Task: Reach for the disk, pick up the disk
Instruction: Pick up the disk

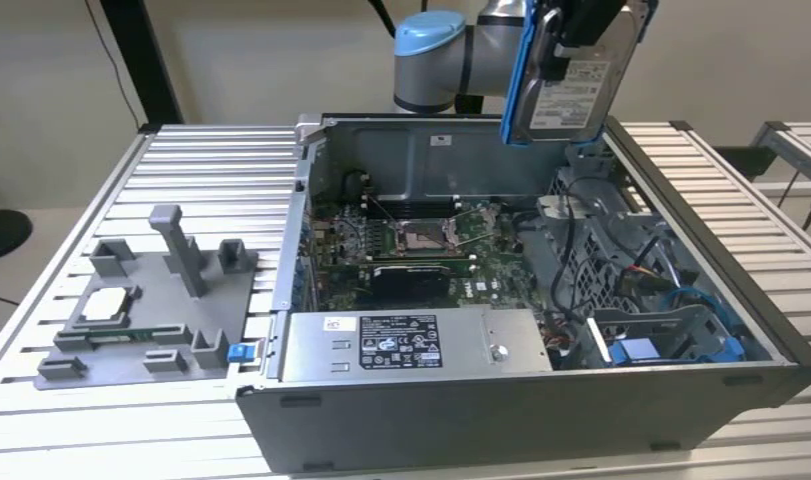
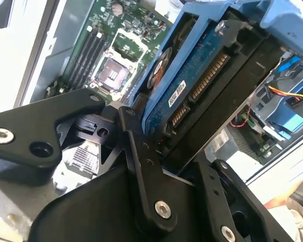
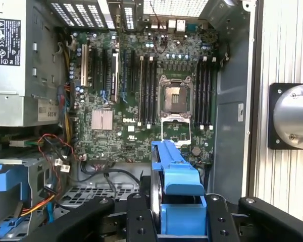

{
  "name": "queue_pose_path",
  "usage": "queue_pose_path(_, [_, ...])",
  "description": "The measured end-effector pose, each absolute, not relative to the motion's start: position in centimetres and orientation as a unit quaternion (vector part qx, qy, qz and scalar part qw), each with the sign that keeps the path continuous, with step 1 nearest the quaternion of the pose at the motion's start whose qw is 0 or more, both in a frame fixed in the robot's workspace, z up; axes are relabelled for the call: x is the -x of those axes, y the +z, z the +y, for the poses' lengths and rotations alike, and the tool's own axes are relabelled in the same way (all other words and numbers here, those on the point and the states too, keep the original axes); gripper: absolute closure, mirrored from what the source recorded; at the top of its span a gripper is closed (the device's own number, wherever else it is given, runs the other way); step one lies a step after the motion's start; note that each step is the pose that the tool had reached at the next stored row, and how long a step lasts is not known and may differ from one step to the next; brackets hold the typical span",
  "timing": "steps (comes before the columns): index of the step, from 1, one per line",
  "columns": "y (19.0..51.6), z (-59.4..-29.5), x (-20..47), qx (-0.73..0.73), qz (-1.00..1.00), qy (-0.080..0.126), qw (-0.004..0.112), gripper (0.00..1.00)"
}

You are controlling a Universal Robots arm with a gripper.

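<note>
In the exterior view the gripper (image 1: 581, 40) is holding the disk (image 1: 573, 80) up in the air, above the far right corner of the open computer case (image 1: 539, 400), label side facing the camera and its blue rail (image 1: 517, 85) running down the exterior view's left edge. The second wrist view is showing the disk's other face (image 2: 192, 80), a blue circuit board with a row of gold contacts, sitting between the black fingers (image 2: 141, 166), which are pinching it from both sides. The first wrist view is looking down past the blue rail (image 3: 174, 171) onto the motherboard (image 3: 141, 96) and its bare processor socket (image 3: 174, 96). Left of the case, a grey holder (image 1: 152, 320) is lying on the slatted table (image 1: 58, 420), well apart from the gripper. Loose cables (image 1: 645, 270) and a blue bracket (image 1: 659, 345) are sitting in the case's right side, below the lifted disk.
</note>
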State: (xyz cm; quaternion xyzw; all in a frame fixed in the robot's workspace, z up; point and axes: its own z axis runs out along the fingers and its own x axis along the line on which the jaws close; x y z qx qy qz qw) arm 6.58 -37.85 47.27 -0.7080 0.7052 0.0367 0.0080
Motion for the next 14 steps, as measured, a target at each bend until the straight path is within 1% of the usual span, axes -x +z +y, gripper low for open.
queue_pose_path(14, [47.2, -40.4, -6.7, 0.708, 0.705, 0.037, 0.008, 1.00])
